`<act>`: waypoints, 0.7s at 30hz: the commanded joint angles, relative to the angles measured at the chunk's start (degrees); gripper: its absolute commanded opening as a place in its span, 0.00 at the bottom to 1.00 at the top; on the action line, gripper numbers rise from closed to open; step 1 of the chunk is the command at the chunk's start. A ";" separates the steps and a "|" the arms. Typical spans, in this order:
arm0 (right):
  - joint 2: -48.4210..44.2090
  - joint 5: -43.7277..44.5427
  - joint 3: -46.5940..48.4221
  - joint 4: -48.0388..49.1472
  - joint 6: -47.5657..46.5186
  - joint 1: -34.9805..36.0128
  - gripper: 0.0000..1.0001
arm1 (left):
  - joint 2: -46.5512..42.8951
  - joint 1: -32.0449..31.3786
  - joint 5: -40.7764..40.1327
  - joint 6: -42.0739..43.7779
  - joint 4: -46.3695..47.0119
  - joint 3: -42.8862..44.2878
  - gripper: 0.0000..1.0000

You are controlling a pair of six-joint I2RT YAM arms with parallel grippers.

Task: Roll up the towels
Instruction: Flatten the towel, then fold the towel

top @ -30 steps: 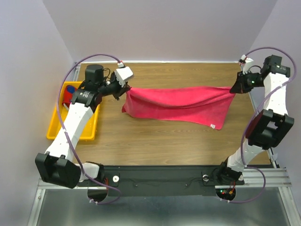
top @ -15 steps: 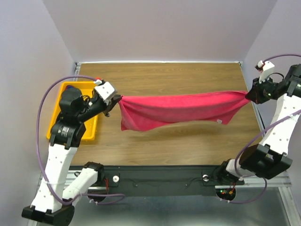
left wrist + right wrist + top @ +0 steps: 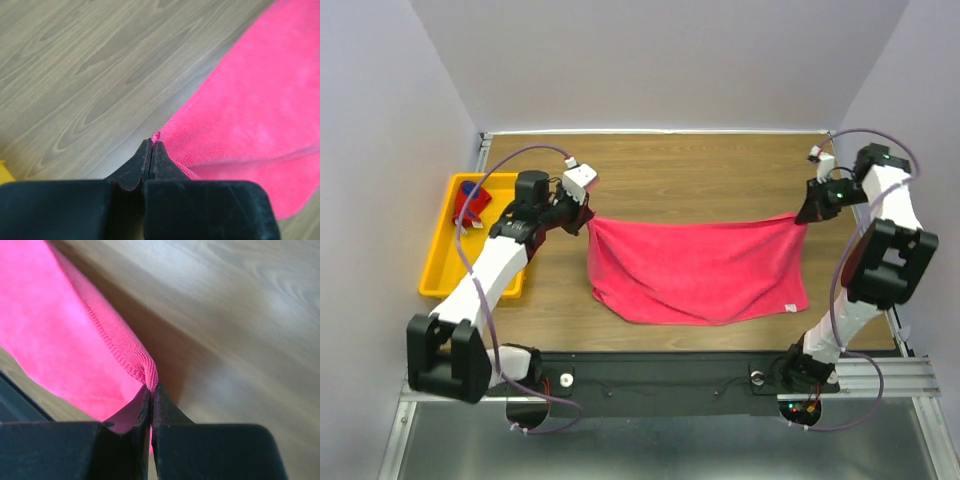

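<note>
The plain pink-red towel (image 3: 695,270) hangs spread between my two arms, its lower edge sagging onto the wooden table (image 3: 700,165). My left gripper (image 3: 586,221) is shut on its upper left corner; in the left wrist view the left gripper (image 3: 151,143) pinches a small tip of the pink-red towel (image 3: 250,110). My right gripper (image 3: 802,214) is shut on the upper right corner, and the right wrist view shows the right gripper (image 3: 151,388) clamping the hem of the pink-red towel (image 3: 60,345). The patterned red and navy towel (image 3: 472,203) lies bunched in the yellow tray.
The yellow plastic tray (image 3: 445,270) stands at the table's left edge, just left of my left arm. Purple walls close in the left, back and right sides. A black rail (image 3: 660,375) runs along the near edge.
Both grippers have moved down. The towel, pulled taut in the air half a second ago, now hangs lower with its bottom edge nearer the front.
</note>
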 commanded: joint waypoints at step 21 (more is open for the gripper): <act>15.98 -3.33 11.87 6.09 3.27 2.24 0.01 | 24.36 7.34 11.89 11.38 19.34 8.76 0.00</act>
